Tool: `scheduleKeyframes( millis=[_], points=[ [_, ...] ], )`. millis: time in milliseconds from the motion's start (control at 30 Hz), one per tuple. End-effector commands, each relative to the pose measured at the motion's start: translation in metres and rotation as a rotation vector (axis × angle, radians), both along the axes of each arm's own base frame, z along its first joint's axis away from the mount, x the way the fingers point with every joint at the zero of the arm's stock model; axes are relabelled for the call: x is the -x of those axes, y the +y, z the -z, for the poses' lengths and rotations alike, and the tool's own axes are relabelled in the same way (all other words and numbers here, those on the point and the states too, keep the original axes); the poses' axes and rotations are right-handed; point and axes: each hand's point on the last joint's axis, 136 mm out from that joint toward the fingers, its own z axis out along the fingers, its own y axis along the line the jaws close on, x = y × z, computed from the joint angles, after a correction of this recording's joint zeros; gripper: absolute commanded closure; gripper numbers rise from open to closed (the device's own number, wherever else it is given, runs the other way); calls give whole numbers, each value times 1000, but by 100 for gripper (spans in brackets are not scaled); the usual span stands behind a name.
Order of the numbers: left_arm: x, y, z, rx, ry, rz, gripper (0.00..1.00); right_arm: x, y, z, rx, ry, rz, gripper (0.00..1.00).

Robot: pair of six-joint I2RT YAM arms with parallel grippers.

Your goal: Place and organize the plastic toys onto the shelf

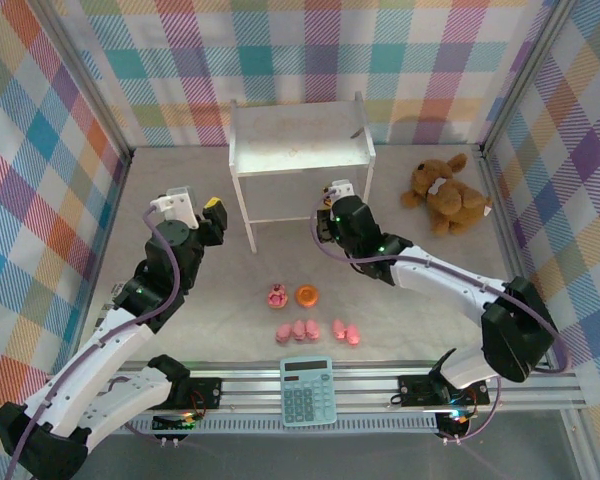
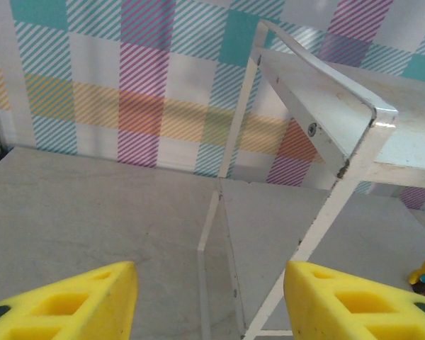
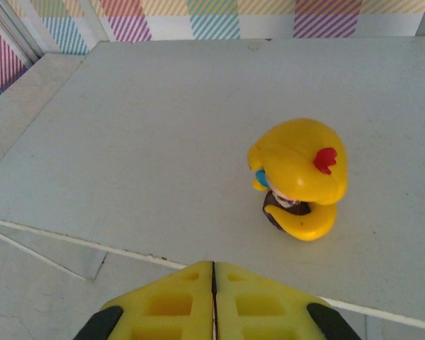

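White shelf [image 1: 300, 140]. Yellow duck [image 3: 301, 177], red spot, blue bit at face. Pink pigs [image 1: 300, 329]. Orange ring [image 1: 307, 295]. Pink cupcake [image 1: 277, 296]. Brown plush [image 1: 448, 195]. Teal calculator [image 1: 307, 390]. Grey table [image 1: 180, 180]. Walls [image 1: 310, 50] pastel plaid of striped squares: teal, pink, orange, yellow, purple on white. Arms [image 1: 110, 345] white, black joints. Purple cables [image 1: 168, 270]. Yellow pads [image 2: 64, 301], black edges.

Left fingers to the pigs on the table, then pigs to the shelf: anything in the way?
Between the left fingers and the pigs: bare table, then the cupcake just before the pigs. Pigs to shelf: the cupcake and orange ring lie just beyond them, and the right arm reaches in at the shelf's front right.
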Motion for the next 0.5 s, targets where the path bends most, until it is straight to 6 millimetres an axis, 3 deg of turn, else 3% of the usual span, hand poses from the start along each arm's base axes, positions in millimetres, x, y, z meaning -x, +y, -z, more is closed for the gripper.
scheduleKeyframes(
  millis=[0,467],
  points=[
    [2,6,0,22,-8,-3,43,-9,7,-15,-46,-30,24,90],
    [2,15,5,26,-3,-16,43,-18,3,3,-30,22,62,90]
  ],
)
